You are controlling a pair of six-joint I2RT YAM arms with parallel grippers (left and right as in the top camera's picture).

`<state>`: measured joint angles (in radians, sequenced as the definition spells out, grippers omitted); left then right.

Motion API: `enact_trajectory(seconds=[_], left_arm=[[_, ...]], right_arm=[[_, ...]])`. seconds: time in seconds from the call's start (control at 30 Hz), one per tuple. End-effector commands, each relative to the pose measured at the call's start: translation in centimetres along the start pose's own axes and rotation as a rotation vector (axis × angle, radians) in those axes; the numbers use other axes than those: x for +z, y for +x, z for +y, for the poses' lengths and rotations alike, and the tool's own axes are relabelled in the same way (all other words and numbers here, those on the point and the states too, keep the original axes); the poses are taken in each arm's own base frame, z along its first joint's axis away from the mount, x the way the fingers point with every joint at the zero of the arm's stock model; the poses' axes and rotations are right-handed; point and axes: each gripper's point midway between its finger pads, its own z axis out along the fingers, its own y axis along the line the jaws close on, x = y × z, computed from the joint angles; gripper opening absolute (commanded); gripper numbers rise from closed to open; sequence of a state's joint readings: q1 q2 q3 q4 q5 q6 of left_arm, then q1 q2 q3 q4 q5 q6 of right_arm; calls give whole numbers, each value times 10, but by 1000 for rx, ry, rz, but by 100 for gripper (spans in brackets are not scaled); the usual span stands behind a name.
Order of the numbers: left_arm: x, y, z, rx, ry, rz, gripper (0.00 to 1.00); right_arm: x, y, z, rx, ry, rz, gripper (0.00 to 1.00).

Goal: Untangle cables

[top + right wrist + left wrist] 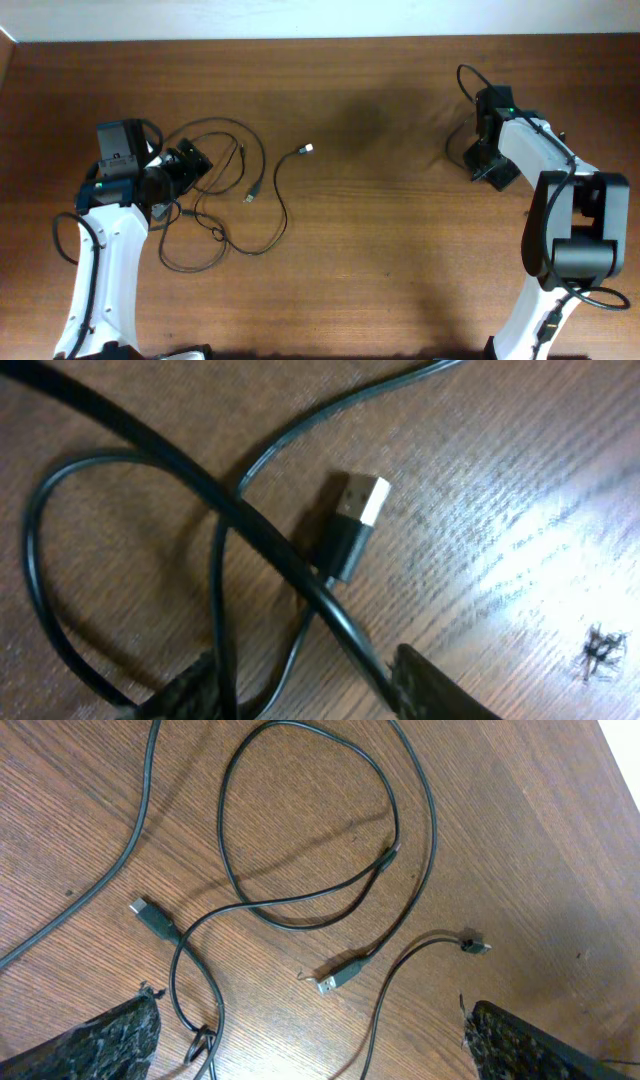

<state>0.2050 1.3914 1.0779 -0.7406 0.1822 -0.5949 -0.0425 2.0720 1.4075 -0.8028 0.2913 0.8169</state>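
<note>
The cables [262, 170] lie in loose black loops at the table's left, with a pale-tipped plug [306, 149] to the right of the loops. My left gripper [190, 165] hovers at their left edge. In the left wrist view it [310, 1055] is open wide over the strands, with a metal plug [340, 980] and a black plug [150, 915] ahead of it. My right gripper [490, 170] is far right. In the right wrist view its fingers [300, 695] are partly apart with black strands between them, close to a pale-tipped USB plug [355, 525].
A thicker black cable [200, 490] crosses the right wrist view diagonally and ends against the right finger. A thin loop [467, 78] curls behind the right arm. The table's far edge [300, 38] meets a white wall.
</note>
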Motion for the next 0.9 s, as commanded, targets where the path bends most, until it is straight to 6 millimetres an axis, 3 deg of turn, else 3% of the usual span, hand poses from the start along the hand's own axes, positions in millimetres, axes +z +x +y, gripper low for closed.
enact_trajectory(seconds=[0.0, 0.03, 0.13, 0.2, 0.27, 0.37, 0.47, 0.53, 0.6, 0.63, 0.67, 0.7, 0.73, 0.77, 0.8, 0.83, 0.87], left_arm=[[1, -1, 1, 4, -6, -4, 99], [1, -1, 1, 4, -6, -4, 99], [1, -1, 1, 4, -6, -4, 99], [1, -1, 1, 4, -6, -4, 99], [1, -1, 1, 4, -6, -4, 99], [1, -1, 1, 4, -6, -4, 99], [1, -1, 1, 4, -6, -4, 99], [1, -1, 1, 4, -6, -4, 99], [1, -1, 1, 4, -6, -4, 99], [1, -1, 1, 4, -6, -4, 99], [1, -1, 1, 4, -6, -4, 99], [1, -1, 1, 4, -6, -4, 99], [1, -1, 1, 4, -6, -4, 99], [1, -1, 1, 4, -6, -4, 99], [1, -1, 1, 4, -6, -4, 99], [1, -1, 1, 4, -6, -4, 99], [1, -1, 1, 4, -6, -4, 99]], right_arm=[[15, 8, -5, -47, 26, 23, 14], [15, 10, -6, -87, 32, 31, 4], [12, 23, -22, -121, 90, 88, 4], [6, 19, -34, -133, 104, 101, 4], [-3, 0, -49, -145, 89, 88, 4], [-15, -42, -92, -33, 81, 37, 4], [-11, -117, -173, 224, 75, -71, 4], [-3, -141, -224, 311, 89, -111, 4], [2, -156, -253, 393, 68, -149, 4], [6, -149, -245, 392, -39, -88, 4], [8, -139, -223, 383, -152, -30, 4], [4, -123, -185, 342, -289, 49, 4], [1, -106, -153, 264, -292, 85, 4], [0, -105, -143, 212, -235, 52, 4], [1, -100, -151, 250, -119, 39, 4], [-2, -68, -198, 474, 177, 90, 4], [-5, -63, -227, 507, 288, 86, 4]])
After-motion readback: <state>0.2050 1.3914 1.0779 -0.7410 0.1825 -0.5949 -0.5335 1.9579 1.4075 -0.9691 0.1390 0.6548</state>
